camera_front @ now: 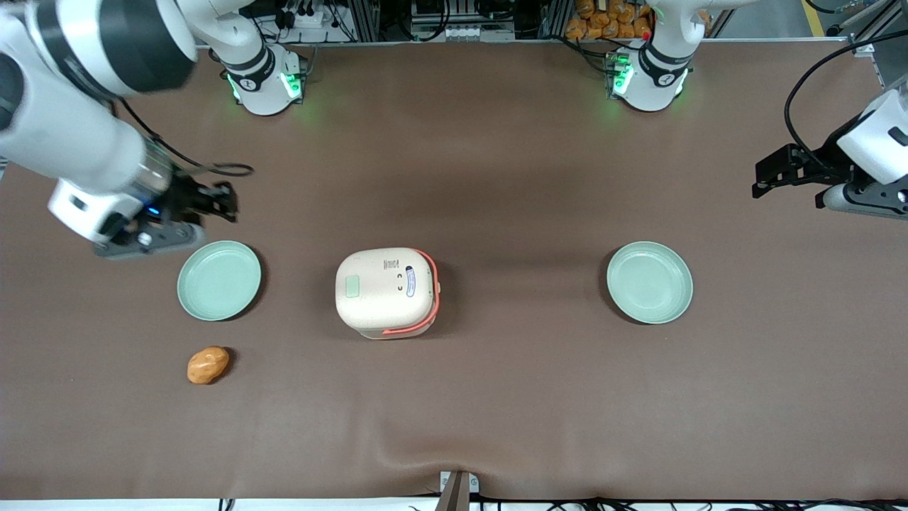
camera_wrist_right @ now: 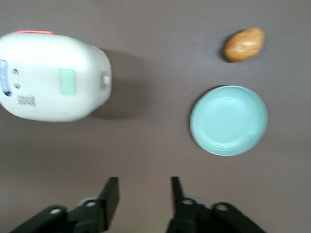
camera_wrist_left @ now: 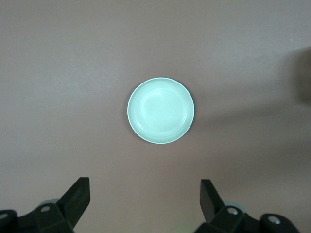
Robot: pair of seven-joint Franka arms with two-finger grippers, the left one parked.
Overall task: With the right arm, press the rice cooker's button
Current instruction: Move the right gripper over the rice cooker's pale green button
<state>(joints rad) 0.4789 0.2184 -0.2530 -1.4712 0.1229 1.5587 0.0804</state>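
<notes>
The rice cooker point(camera_front: 386, 292) stands in the middle of the brown table, cream with a coral-orange handle band, its lid down and a pale green patch on top. It also shows in the right wrist view point(camera_wrist_right: 54, 76). My right arm point(camera_front: 78, 99) reaches in from the working arm's end of the table. Its black gripper point(camera_front: 225, 202) hangs above the table, farther from the front camera than a pale green plate point(camera_front: 218, 279), well apart from the cooker. In the right wrist view the gripper point(camera_wrist_right: 144, 187) is open and empty over bare table.
The pale green plate point(camera_wrist_right: 228, 120) lies beside the cooker toward the working arm's end, with a brown potato-like thing point(camera_front: 208, 365) nearer the front camera. A second green plate point(camera_front: 649, 282) lies toward the parked arm's end; it also shows in the left wrist view point(camera_wrist_left: 161, 117).
</notes>
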